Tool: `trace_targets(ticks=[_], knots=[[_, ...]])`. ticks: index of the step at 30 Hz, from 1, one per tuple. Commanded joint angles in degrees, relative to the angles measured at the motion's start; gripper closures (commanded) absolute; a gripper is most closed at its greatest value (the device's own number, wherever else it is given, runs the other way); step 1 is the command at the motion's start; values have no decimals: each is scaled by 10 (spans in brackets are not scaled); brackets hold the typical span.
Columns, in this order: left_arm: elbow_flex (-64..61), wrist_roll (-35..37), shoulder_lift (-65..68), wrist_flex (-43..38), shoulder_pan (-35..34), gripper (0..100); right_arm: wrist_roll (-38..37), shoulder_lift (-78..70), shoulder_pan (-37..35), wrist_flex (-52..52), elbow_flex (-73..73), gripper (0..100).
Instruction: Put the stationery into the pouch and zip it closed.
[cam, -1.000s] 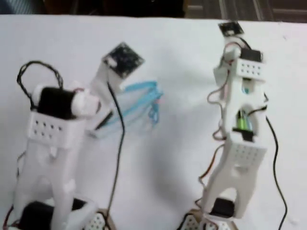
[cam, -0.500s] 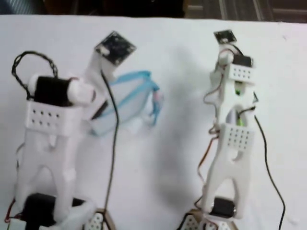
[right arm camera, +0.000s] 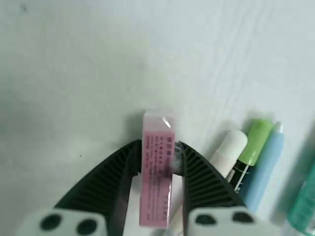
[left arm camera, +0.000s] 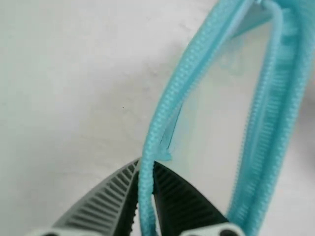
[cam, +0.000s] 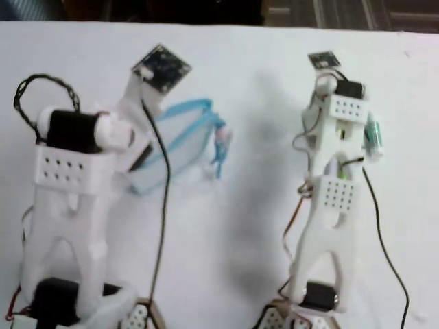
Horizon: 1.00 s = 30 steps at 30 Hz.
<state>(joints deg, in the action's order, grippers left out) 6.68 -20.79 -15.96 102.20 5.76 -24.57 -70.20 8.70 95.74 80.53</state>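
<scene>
White table (cam: 247, 68) carries 2 arms, 1 pouch, 3 pens, 1 eraser. Left arm (cam: 68, 171) stands at table's left side, right arm (cam: 336, 199) at its right, w/ a wide strip of tabletop betw. them running to the far edge. Clear plastic pouch w/ light-blue zip (cam: 192, 133) lies on left half, mouth gaping. White pen (right arm camera: 229, 147), green-capped pen (right arm camera: 257, 137) & light-blue pen (right arm camera: 268, 162) lie side by side, just beside right gripper (right arm camera: 157, 152), which is clamped on the pink rectangular eraser (right arm camera: 157, 128). Left gripper (left arm camera: 145, 169) is pinched tight on the pouch's zip edge.
</scene>
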Motion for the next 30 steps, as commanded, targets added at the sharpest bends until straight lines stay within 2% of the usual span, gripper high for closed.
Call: trace_targets(ticks=[1, 3, 7, 10, 13, 14, 15, 21, 23, 26, 28, 30], knots=[[-20, -4, 33, 1, -15, 976, -5, 9, -27, 58, 107, 940], [-19, -3, 33, -1, -15, 976, -5, 15, -41, 57, 156, 939], [-18, -3, 32, -3, -19, 968, -22, 116, -68, 58, 105, 939], [-18, -3, 34, -3, -37, 951, -164, 214, -67, 57, 50, 939], [-18, -5, 34, -4, -63, 964, -375, 298, -65, 58, 16, 940], [-18, -6, 34, -4, -69, 969, -424, 320, -67, 58, -1, 942], [-18, -6, 34, -4, -73, 972, -431, 340, -69, 58, -25, 940], [-18, -5, 34, -12, -78, 972, -395, 391, -60, 56, -190, 939], [-18, -5, 34, -12, -76, 973, -321, 393, -53, 56, -222, 939], [-18, -7, 34, -11, -74, 977, -171, 393, -44, 56, -232, 931], [-19, -26, 34, -11, -73, 978, -102, 393, -38, 56, -232, 883], [-24, -55, 34, -11, -66, 978, -67, 389, -29, 56, -233, 848]])
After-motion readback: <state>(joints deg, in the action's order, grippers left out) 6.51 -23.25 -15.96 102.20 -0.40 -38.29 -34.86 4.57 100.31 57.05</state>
